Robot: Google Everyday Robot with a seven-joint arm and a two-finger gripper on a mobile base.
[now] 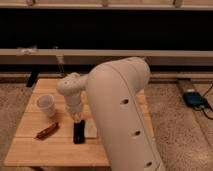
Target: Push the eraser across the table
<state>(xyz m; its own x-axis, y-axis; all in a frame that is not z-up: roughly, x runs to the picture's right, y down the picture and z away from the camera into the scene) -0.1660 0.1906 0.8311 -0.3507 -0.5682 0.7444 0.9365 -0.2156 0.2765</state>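
The eraser [79,132] in front of me is a small black rectangular block, lying flat on the table [30,150] with its long side running away from the near edge toward the far one. It sits a little left of the table's middle, closer to the near edge than the far. My gripper [78,118] hangs right at its far end, and it looks to be touching the block there, though I cannot be sure from this angle. The table is a light wooden rectangle of wide planks, the boards running left to right, and my own pale arm covers much of its right half.
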